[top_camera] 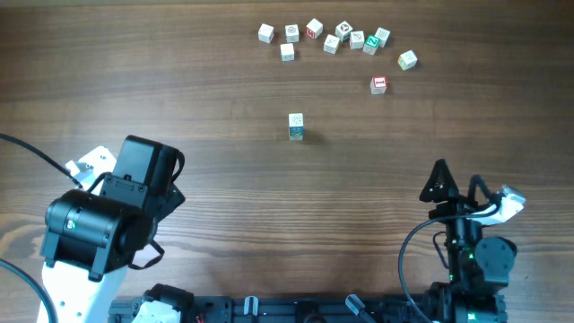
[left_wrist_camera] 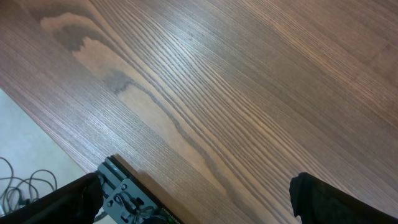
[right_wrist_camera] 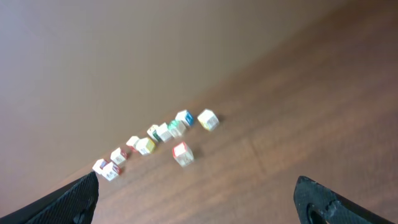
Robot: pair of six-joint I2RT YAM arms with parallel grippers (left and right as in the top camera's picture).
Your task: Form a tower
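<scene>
The tower (top_camera: 296,126) stands mid-table in the overhead view: a pale cube on top of one with a blue-green side. It shows in neither wrist view. My left gripper (left_wrist_camera: 196,190) is open over bare wood near the table's front-left edge, far from the tower. At the front right, my right gripper (top_camera: 441,183) is also open, nothing between its fingertips (right_wrist_camera: 84,193). It faces the loose cubes (right_wrist_camera: 163,132) far ahead, with a red-faced cube (right_wrist_camera: 181,153) the nearest of them.
Several loose cubes (top_camera: 332,38) lie in a row at the back, right of centre. A red-faced one (top_camera: 378,85) and a pale one (top_camera: 407,60) sit slightly apart from them. The table's front edge and a grey bracket (left_wrist_camera: 124,190) show under the left gripper.
</scene>
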